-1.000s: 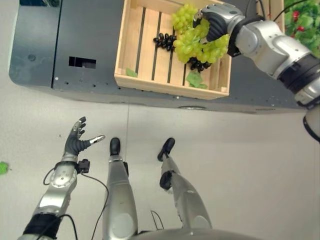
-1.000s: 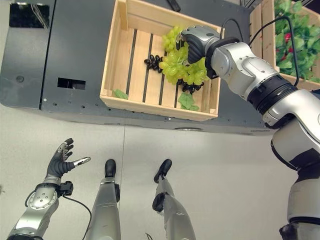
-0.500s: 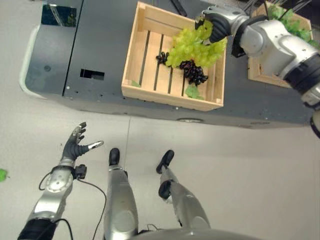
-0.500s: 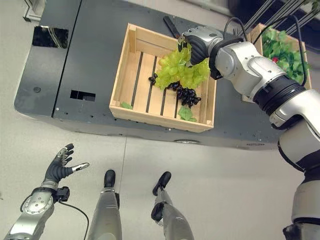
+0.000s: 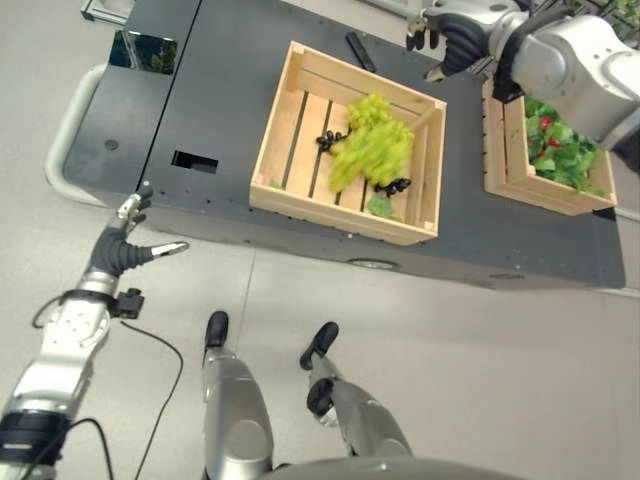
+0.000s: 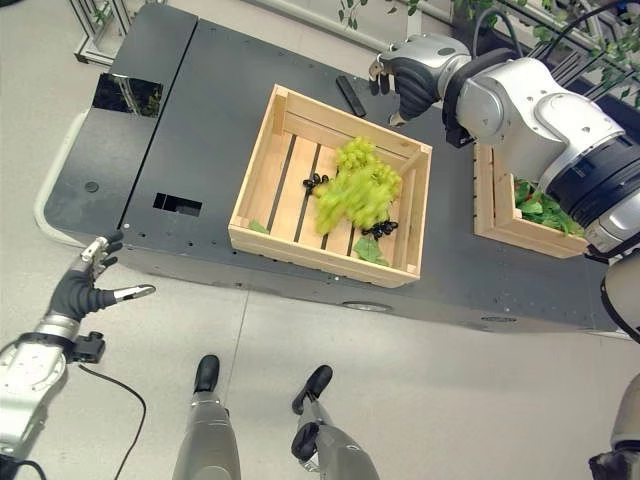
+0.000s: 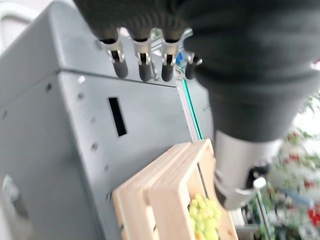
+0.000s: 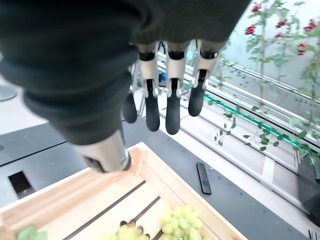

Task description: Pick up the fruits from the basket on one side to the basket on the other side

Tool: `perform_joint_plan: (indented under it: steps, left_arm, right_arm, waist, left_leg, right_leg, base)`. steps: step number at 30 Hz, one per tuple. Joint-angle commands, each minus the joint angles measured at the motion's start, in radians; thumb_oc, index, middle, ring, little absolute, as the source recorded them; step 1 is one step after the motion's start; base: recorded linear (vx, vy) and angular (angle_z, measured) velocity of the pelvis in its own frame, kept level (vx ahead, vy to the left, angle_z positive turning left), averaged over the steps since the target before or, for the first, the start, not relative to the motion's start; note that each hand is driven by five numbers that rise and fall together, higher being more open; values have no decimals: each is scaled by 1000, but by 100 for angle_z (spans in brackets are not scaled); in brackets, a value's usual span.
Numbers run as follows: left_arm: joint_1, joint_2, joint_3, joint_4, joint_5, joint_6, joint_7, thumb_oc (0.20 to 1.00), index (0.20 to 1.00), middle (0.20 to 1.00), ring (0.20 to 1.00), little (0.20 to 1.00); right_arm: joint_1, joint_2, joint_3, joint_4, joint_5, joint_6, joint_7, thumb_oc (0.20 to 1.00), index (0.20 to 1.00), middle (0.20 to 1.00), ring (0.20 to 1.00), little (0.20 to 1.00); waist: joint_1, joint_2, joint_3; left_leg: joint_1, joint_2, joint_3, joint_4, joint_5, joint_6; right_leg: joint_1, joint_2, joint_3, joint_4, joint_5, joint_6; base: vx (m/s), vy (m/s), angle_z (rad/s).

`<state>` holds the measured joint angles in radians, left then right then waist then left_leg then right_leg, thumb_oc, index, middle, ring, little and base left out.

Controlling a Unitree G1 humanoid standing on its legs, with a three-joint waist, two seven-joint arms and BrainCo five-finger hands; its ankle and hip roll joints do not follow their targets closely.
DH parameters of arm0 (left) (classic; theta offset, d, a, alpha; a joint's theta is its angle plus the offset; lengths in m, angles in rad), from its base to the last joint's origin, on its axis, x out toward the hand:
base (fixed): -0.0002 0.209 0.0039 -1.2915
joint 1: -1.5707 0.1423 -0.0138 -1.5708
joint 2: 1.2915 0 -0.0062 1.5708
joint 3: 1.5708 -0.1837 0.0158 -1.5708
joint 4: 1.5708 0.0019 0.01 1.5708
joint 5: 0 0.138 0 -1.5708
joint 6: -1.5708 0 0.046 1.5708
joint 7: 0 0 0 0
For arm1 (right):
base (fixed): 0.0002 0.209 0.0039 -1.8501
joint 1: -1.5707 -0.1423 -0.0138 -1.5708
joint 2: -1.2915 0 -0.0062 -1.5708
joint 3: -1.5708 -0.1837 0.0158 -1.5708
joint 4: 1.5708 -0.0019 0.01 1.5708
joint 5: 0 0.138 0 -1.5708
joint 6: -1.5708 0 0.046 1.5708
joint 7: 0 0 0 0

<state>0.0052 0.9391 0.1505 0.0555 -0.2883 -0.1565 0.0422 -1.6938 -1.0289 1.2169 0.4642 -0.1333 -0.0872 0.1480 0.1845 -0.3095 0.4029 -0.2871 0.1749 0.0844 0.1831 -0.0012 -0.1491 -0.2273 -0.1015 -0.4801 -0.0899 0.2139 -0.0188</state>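
A bunch of green grapes [image 5: 370, 150] lies blurred in the right half of the slatted wooden crate [image 5: 330, 212], over dark grapes [image 5: 398, 186] and beside another dark cluster [image 5: 328, 138]. My right hand [image 5: 455, 30] hangs above the crate's far right corner with half-bent fingers [image 8: 171, 112] and nothing in it. A second wooden crate [image 5: 540, 190] to the right holds green leaves and red fruit. My left hand [image 5: 115, 250] is spread open near the front left edge of the dark table [image 5: 200, 110], away from both crates.
A slim black bar [image 5: 360, 52] lies on the table just behind the left crate. Green leaves [image 5: 380, 205] rest on the crate floor. A rectangular slot [image 5: 193, 160] is cut into the table's left part. Pale floor lies in front.
My right hand has let go of the green grapes, which dropped into the left crate, and lifted toward the back right. The camera has pulled back. My left hand has risen toward the table's edge.
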Motion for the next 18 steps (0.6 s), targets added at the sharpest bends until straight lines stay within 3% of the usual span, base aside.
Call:
perform_joint_plan:
  steps: [1,7,17,18]
  left_arm:
    - [8,54,31,-88,-7,-39,0,1000,1000,1000,1000,1000]
    - [-59,154,33,-95,-80,-44,-24,1000,1000,1000,1000,1000]
    - [-82,173,-1,-98,-100,-39,-34,1000,1000,1000,1000,1000]
    - [-84,171,-7,-99,-103,-40,-34,1000,1000,1000,1000,1000]
  right_arm:
    - [-68,-27,44,-18,61,-5,9,200,200,200,200,200]
    - [-91,-42,68,-104,125,-10,35,200,200,200,200,200]
    - [-85,-30,83,-129,142,-16,56,200,200,200,200,200]
    - [-80,-27,83,-119,139,-14,57,294,294,294,294,294]
  waist:
    - [12,23,-102]
    - [-1,29,-129]
    - [-6,33,-139]
    - [-5,35,-137]
  left_leg:
    - [16,-32,-12,-100,81,31]
    - [28,-36,-3,-94,75,32]
    - [36,-33,3,-90,73,32]
    - [34,-33,2,-89,74,32]
  right_leg:
    - [92,-80,-40,84,-68,216]
    - [103,-84,-34,80,-63,218]
    - [106,-80,-25,78,-62,216]
    - [104,-81,-25,79,-62,216]
  base:
    - [0,0,0]
    - [0,0,0]
    - [2,1,-2]
    - [0,0,0]
